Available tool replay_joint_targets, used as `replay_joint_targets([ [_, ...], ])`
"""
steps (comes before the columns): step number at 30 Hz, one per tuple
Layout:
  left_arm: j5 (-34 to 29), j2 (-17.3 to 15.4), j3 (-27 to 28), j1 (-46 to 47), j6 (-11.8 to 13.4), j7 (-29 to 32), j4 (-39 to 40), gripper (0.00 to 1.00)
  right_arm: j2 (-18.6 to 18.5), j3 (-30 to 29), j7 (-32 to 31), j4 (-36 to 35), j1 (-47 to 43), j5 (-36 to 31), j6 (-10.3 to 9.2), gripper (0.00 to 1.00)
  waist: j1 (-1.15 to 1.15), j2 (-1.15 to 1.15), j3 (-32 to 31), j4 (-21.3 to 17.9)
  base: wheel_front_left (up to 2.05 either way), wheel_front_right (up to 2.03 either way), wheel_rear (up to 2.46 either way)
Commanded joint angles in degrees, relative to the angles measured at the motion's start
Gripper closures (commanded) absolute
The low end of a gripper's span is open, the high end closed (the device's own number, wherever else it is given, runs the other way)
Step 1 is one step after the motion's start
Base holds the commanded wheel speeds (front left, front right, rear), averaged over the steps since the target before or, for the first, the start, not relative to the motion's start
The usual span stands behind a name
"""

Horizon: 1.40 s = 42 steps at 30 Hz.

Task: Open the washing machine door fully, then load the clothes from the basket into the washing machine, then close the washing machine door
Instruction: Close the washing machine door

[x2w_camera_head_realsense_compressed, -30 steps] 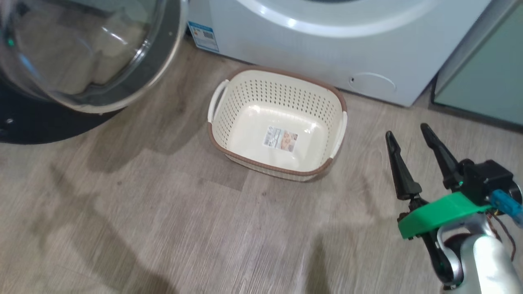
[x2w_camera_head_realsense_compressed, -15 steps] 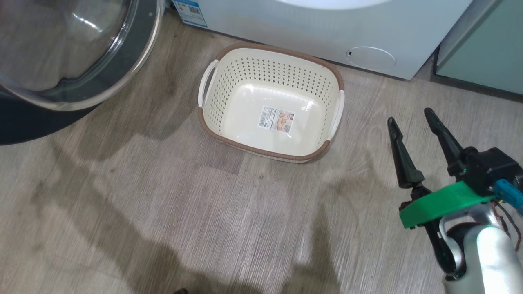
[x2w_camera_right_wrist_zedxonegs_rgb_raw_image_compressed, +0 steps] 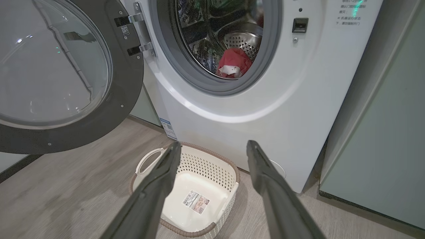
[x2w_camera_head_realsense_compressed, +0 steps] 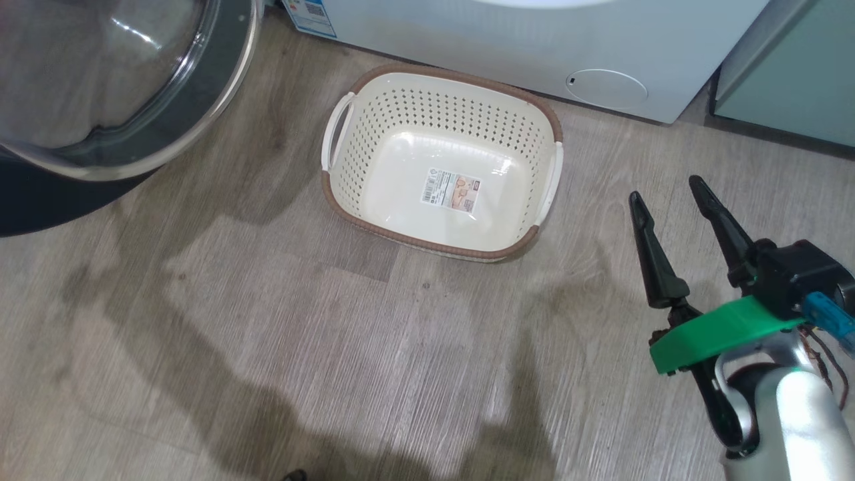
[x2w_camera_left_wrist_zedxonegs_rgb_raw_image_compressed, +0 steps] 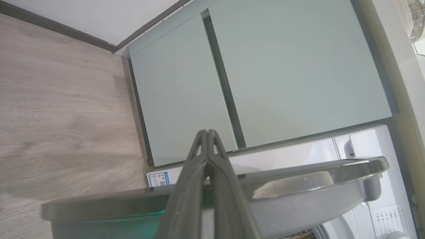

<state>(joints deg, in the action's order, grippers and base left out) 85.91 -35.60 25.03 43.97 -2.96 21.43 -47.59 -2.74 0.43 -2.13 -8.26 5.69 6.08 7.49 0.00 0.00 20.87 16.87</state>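
On the floor (x2w_camera_head_realsense_compressed: 267, 334) before the washer (x2w_camera_head_realsense_compressed: 467, 40), head view: basket (x2w_camera_head_realsense_compressed: 441, 113) upright, mouth up, long axis along the washer's front, label (x2w_camera_head_realsense_compressed: 451, 190) on its bottom; my right pincer (x2w_camera_head_realsense_compressed: 664, 188) hangs right of it, fingers spread, holding nothing. Right wrist view adds the drum (x2w_camera_right_wrist_zedxonegs_rgb_raw_image_compressed: 245, 39) with red clothes (x2w_camera_right_wrist_zedxonegs_rgb_raw_image_compressed: 234, 63) inside and the door (x2w_camera_right_wrist_zedxonegs_rgb_raw_image_compressed: 126, 83) swung wide left; left wrist view has my left pincer (x2w_camera_left_wrist_zedxonegs_rgb_raw_image_compressed: 207, 131) pressed together near the door's rim.

The washing machine door (x2w_camera_right_wrist_zedxonegs_rgb_raw_image_compressed: 66, 76) is standing wide open, hinged at the left of the washing machine (x2w_camera_right_wrist_zedxonegs_rgb_raw_image_compressed: 298, 99). The red-and-white clothes (x2w_camera_right_wrist_zedxonegs_rgb_raw_image_compressed: 233, 63) are lying inside its drum. The cream basket (x2w_camera_head_realsense_compressed: 434, 110), with 2 white handles, is sitting upright and empty on the floor just before it.
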Motion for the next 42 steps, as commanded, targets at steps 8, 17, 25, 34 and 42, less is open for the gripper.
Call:
replay_joint_targets([
  [8, 2.4, -5.0, 1.1, 0.8, -1.9, 6.4, 3.4, 1.0, -0.1, 1.0, -0.1, -2.2, 1.6, -0.1, 0.0, 0.0, 0.0, 0.0, -0.3, -0.2, 0.0, 0.0, 0.0],
  [17, 6.7, -4.3, 1.5, -2.1, -1.8, 15.9, 8.1, 1.0, -0.1, 0.7, 0.7, -1.4, 1.6, 0.7, 0.0, 0.0, 0.0, 0.0, -1.4, 0.2, 0.0, 0.0, 0.0],
  [25, 10.5, -3.0, 2.1, -6.6, -0.1, 23.5, 14.8, 1.0, -0.1, 0.8, 2.0, -0.1, 1.8, 1.9, 0.0, 0.0, 0.0, 0.0, -2.5, 0.1, 0.0, 0.0, 0.0],
  [34, 14.8, -2.4, 5.5, -14.5, 2.3, 29.8, 26.0, 1.0, -0.1, 0.7, 4.5, 1.4, 1.5, 3.8, 0.0, 0.0, 0.0, 0.0, -3.9, -2.1, 0.0, 0.0, 0.0],
  [42, 16.3, -0.7, 5.5, -20.8, 4.3, 34.1, 37.3, 1.0, -0.1, 0.2, 6.0, 2.3, 1.2, 4.6, 0.0, 0.0, 0.0, 0.0, -4.6, -3.9, 0.0, 0.0, 0.0],
])
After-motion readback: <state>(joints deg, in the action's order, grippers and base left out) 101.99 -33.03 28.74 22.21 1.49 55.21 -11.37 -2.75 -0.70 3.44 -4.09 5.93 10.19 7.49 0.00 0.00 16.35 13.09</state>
